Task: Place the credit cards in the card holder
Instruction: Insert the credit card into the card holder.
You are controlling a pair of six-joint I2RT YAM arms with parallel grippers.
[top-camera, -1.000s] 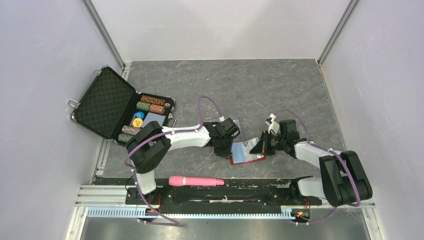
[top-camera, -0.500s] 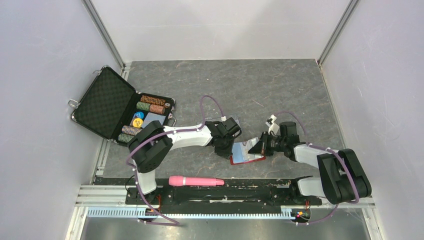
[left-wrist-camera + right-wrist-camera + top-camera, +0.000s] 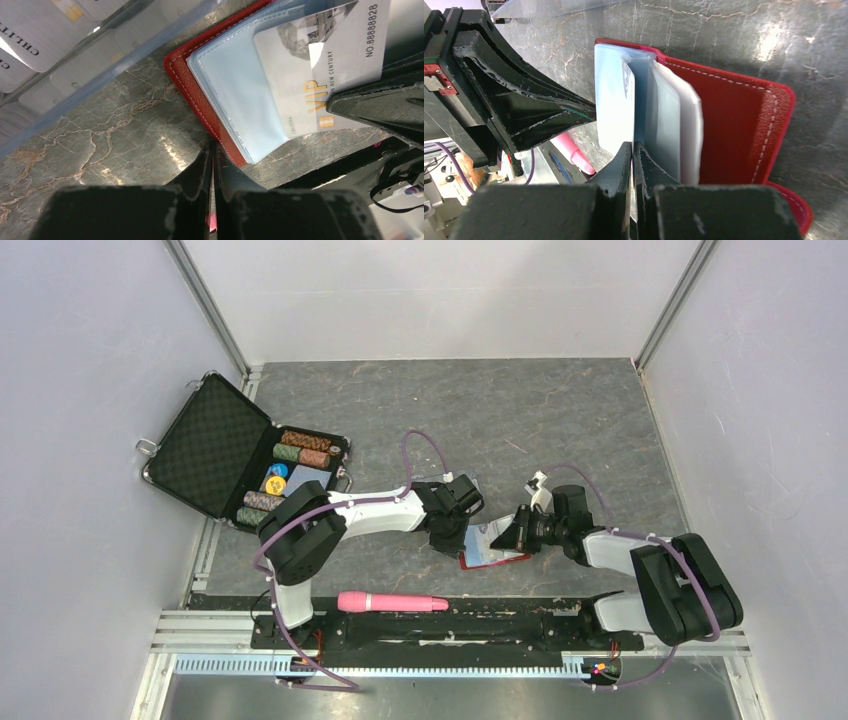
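The red card holder (image 3: 490, 560) lies open on the table between my two grippers, its pale blue pockets up; it also shows in the left wrist view (image 3: 190, 85) and the right wrist view (image 3: 734, 130). My right gripper (image 3: 512, 532) (image 3: 633, 147) is shut on a grey-white credit card (image 3: 320, 65) marked VIP and holds it partly inside a pale pocket leaf. My left gripper (image 3: 462, 530) (image 3: 212, 150) is shut, its tips touching the holder's red left rim. More cards (image 3: 30, 35) lie in a clear plastic case.
The clear case (image 3: 470, 486) sits just behind the left gripper. An open black briefcase (image 3: 240, 455) with poker chips stands at the far left. A pink cylinder (image 3: 392, 602) lies on the rail by the arm bases. Grey walls close in both sides.
My right gripper has moved a little to the left with the card, further over the holder. The left arm and the holder have hardly moved.
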